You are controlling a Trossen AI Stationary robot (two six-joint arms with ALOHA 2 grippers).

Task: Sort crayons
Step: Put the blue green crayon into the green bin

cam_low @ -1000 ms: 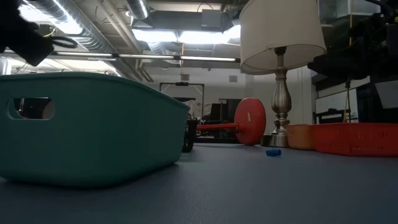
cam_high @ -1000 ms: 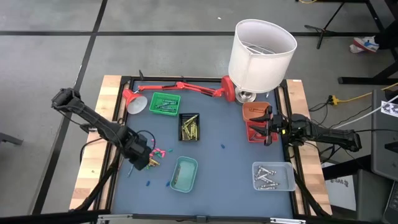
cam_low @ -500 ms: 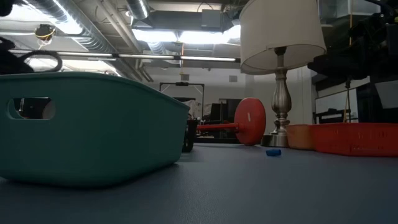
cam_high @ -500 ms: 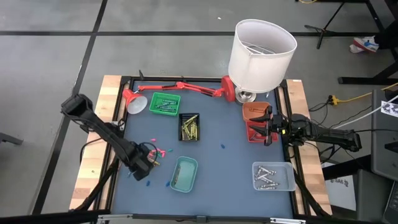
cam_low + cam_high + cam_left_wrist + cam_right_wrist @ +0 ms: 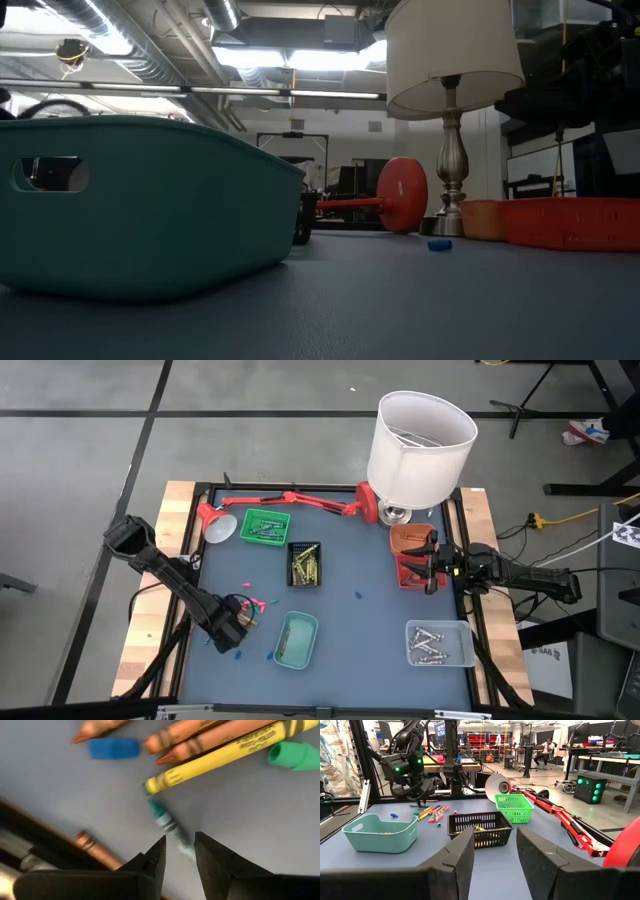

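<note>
left gripper (image 5: 179, 851) low over loose crayons (image 5: 252, 605) at the mat's left side, fingers narrowly apart around a teal crayon (image 5: 170, 825), contact unclear, its far end hidden by fingers, right gripper (image 5: 492, 845) by red tray (image 5: 412, 572), fingers part open, empty

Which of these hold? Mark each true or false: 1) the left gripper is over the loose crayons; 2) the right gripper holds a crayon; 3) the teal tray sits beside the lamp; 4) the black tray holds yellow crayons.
1) True: the left gripper hangs open just above a teal crayon among the loose crayons.
2) False: the right gripper is open and empty, by the red tray.
3) False: the teal tray lies near the front edge, far from the lamp.
4) True: the black tray holds yellowish crayons.
</note>
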